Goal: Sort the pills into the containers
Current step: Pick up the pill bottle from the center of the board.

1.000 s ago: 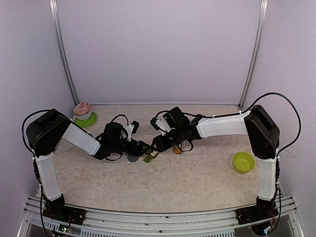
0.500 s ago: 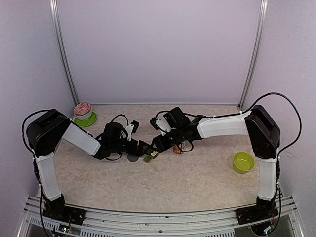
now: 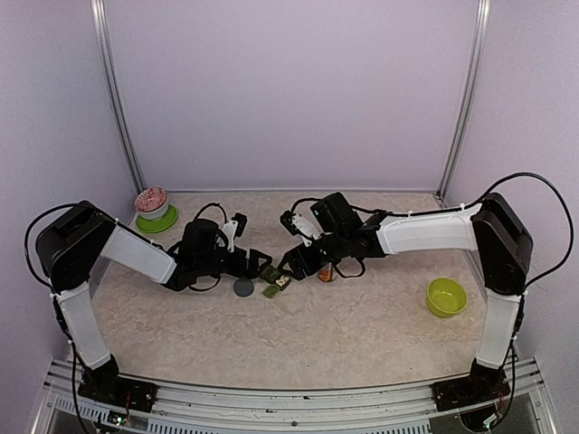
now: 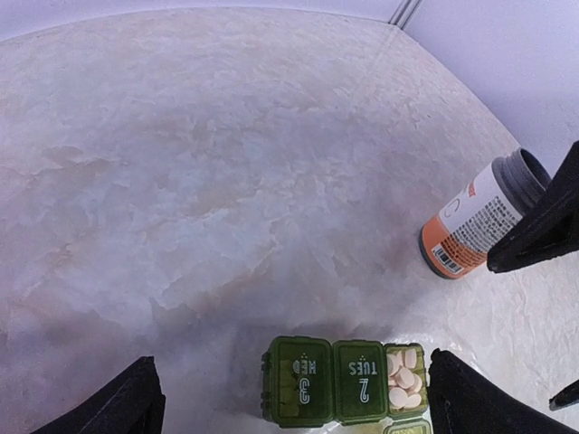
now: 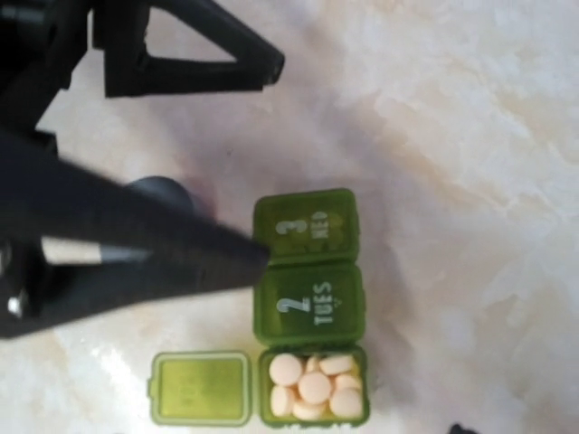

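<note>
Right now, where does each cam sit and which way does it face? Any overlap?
Top external: fixed high behind the bases, looking down over the table; both arms show, left gripper and right gripper close together mid-table.
Left wrist: low, looking across the table at the pill organizer and orange bottle; its fingers at the bottom corners.
Right wrist: above the organizer, looking straight down; one blurred dark finger crosses the left side.
Shared: both wrist views show the organizer's one open compartment of pills.
</note>
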Motion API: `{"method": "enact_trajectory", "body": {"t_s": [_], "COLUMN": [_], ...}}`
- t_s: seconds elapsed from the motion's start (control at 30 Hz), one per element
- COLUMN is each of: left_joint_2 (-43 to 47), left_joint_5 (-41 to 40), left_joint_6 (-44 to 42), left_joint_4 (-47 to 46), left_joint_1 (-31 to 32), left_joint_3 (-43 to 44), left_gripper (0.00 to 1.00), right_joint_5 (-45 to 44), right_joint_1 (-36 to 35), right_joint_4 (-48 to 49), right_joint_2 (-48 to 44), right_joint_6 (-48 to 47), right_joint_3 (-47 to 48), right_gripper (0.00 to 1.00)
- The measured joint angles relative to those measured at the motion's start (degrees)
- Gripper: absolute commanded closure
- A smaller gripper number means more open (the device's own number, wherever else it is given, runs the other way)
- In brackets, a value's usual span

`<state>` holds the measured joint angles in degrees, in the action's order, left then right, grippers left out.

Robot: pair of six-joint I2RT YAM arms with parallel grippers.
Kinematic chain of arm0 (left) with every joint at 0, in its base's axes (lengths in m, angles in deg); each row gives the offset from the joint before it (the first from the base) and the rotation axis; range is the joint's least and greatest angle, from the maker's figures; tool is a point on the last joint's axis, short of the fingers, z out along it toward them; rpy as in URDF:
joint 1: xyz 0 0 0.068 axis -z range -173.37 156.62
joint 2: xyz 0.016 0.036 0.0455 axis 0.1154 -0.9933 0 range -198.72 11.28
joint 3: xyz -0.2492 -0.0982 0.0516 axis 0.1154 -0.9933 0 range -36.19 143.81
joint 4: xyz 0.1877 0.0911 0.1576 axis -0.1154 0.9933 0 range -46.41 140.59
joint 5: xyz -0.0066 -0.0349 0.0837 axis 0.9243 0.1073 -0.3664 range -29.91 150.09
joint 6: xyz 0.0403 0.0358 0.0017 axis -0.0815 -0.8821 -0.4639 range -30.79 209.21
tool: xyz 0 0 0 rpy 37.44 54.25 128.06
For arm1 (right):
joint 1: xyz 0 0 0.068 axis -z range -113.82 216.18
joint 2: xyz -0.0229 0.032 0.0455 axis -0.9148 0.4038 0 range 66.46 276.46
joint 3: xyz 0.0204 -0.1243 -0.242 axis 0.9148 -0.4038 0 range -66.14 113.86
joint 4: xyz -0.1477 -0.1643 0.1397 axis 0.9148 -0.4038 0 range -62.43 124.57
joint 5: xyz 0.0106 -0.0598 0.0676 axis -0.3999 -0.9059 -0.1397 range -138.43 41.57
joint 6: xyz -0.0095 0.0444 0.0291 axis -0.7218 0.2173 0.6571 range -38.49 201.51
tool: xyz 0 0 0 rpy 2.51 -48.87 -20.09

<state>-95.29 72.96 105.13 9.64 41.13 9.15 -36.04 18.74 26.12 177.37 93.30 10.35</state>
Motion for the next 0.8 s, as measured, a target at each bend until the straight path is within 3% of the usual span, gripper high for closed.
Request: {"method": "enact_trajectory", "body": {"t_s": [0.17,0.47,0.8], "left_joint_2": [2.99,9.29,10.64], "left_joint_5": [-3.69,-13.38,-17.90], "left_joint_6": [1.31,1.42,0.57], "left_joint_4": [3.69,19.08,29.14], "left_joint_1": [0.00,1.20,7.58], "left_joint_3": [0.04,0.87,0.87], "left_gripper": [0.01,0.01,0.01], "right_joint_5": [0.02,-1.03,-5.75], "right_joint_1": [0.00,0.00,0.07], "right_joint_4": [1.11,2.08,2.43], "right_joint_2": [-2.54,-7.15,-13.03], "right_joint_6": [-1.40,-3.69,-4.83], "right_joint_3": [-2.58,-6.56,-10.97], "right_gripper": [0.25,0.23,0.10]}}
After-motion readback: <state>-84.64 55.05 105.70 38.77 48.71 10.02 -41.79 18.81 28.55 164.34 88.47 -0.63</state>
